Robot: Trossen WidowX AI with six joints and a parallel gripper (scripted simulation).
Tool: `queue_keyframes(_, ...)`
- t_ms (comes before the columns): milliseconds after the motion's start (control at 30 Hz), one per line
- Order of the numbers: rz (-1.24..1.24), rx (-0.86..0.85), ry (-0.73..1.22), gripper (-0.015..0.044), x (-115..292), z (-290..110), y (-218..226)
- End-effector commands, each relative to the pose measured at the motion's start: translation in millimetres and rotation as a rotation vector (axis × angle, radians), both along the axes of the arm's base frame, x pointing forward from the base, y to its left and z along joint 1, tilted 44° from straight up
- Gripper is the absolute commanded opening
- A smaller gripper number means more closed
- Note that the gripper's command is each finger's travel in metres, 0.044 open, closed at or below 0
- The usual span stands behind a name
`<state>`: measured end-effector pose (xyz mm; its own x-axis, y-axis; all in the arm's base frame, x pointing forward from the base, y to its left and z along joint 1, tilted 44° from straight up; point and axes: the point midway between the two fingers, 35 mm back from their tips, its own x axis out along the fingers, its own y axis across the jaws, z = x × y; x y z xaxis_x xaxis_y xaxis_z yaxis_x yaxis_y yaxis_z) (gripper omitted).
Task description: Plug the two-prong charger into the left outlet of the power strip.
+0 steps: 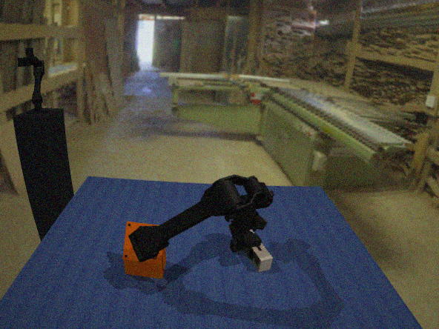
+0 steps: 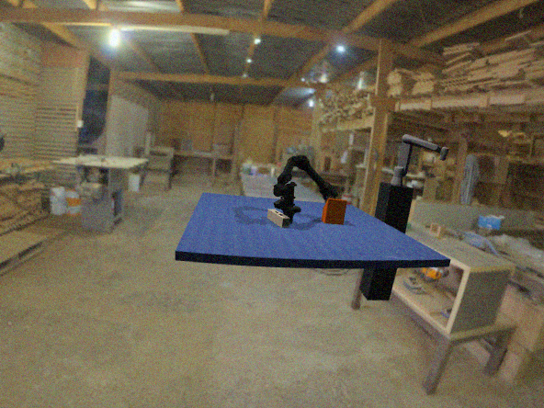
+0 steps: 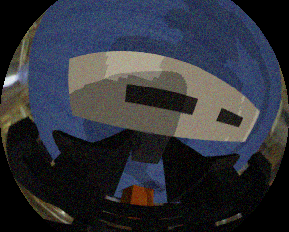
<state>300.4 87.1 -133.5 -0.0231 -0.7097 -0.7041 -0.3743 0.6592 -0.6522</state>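
Observation:
A white power strip [image 1: 263,261] [image 2: 277,217] [image 3: 100,85] lies flat on the blue table [image 1: 111,200] [image 2: 299,243]. In the wrist view it shows a long dark outlet opening [image 3: 160,97] and a smaller one [image 3: 229,116] further right. My gripper [image 1: 245,243] [image 2: 287,209] [image 3: 148,131] points down right over the strip and is shut on the dark charger [image 3: 148,145]. The charger sits at the near edge of the strip, just below the long opening. Its prongs are hidden, so I cannot tell whether they touch the strip.
An orange box [image 1: 145,266] [image 2: 334,211] [image 3: 140,196] carries the arm's base, left of the strip in the top view. A black column [image 1: 42,163] [image 2: 392,204] with another robot arm on it stands beside the table. The table edges are far from the strip.

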Motion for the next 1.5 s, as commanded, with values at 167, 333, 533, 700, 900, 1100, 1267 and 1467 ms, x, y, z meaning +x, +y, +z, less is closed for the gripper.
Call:
queue_keyframes(167, 0.000, 0.009, -0.022, 0.0000, 6.2, -1.3, 0.8)
queue_keyframes(333, 0.000, 0.009, -0.022, 0.0000, 6.4, -0.9, 1.3)
queue_keyframes(533, 0.000, 0.009, -0.022, 0.0000, 6.5, -0.4, 1.9)
queue_keyframes(700, 0.000, 0.009, -0.022, 0.0000, 6.6, 0.1, 2.4)
queue_keyframes(900, 0.000, 0.009, -0.022, 0.0000, 6.7, 0.6, 3.0)
queue_keyframes(1100, 0.000, 0.009, -0.022, 0.0000, 6.8, 1.2, 3.6)
queue_keyframes(1267, 0.000, 0.009, -0.022, 0.0000, 6.9, 1.6, 4.0)
queue_keyframes(1467, 0.000, 0.010, -0.022, 0.0000, 7.1, 2.1, 4.6)
